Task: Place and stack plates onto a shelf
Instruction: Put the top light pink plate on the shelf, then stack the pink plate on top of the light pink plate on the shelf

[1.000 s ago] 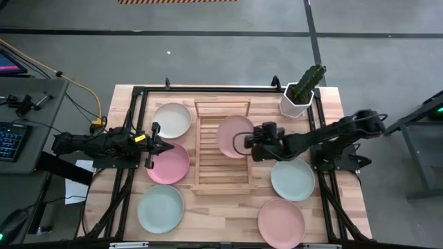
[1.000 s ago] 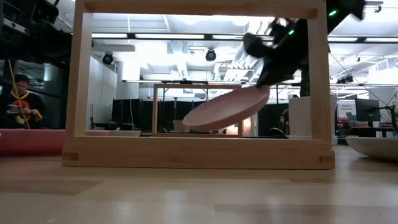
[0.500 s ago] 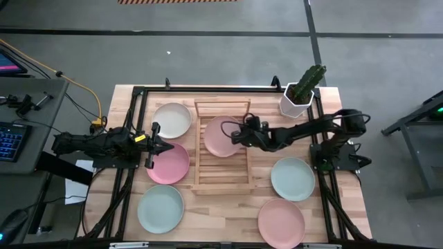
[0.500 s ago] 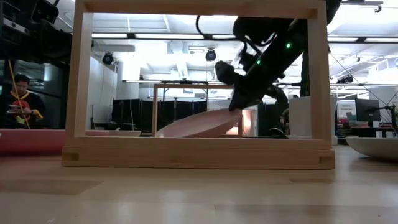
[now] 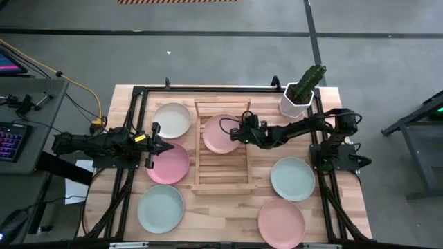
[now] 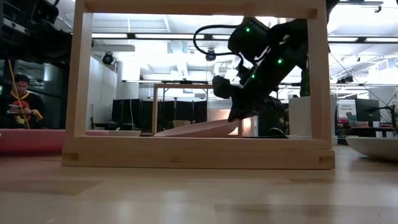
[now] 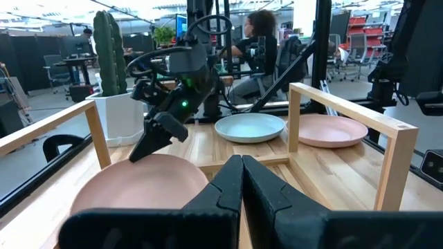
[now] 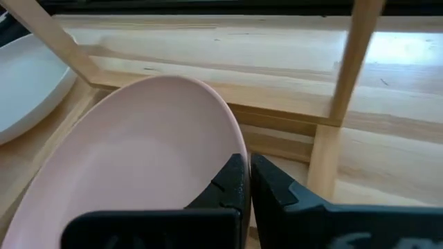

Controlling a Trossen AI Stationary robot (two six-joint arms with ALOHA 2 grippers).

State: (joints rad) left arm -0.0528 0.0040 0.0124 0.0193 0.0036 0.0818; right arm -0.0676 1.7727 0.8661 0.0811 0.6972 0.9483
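A pink plate [image 5: 220,135] lies tilted in the far half of the wooden shelf [image 5: 222,181]. Its left edge [image 6: 163,132] is down on the slats. My right gripper [image 5: 237,134] is shut on its right rim. My left gripper [image 5: 168,147] is shut and waits left of the shelf, over the far rim of another pink plate [image 5: 168,166] that lies flat on the table. A cream white plate [image 5: 172,119], two mint plates [image 5: 160,209] [image 5: 293,178] and a third pink plate [image 5: 281,223] also lie flat on the table. My right gripper pinches the pink plate's right rim [image 8: 232,142] between its two fingers [image 8: 228,183]. It comes slanting down from the table's right side [image 6: 235,115]. The held edge is slightly raised and the opposite edge rests on the shelf. My left gripper does not touch the plate under it.
A white pot with a green cactus [image 5: 303,91] stands at the far right corner, close behind my right arm. The shelf's raised frame posts [image 6: 79,74] [image 6: 318,74] stand around the plate. The shelf's near half [image 5: 221,169] holds nothing.
My right gripper has moved toward the table's left and down, carrying the pink plate into the shelf's far half. The plate has gone from steeply tilted and lifted clear to nearly flat, its left edge now on the slats.
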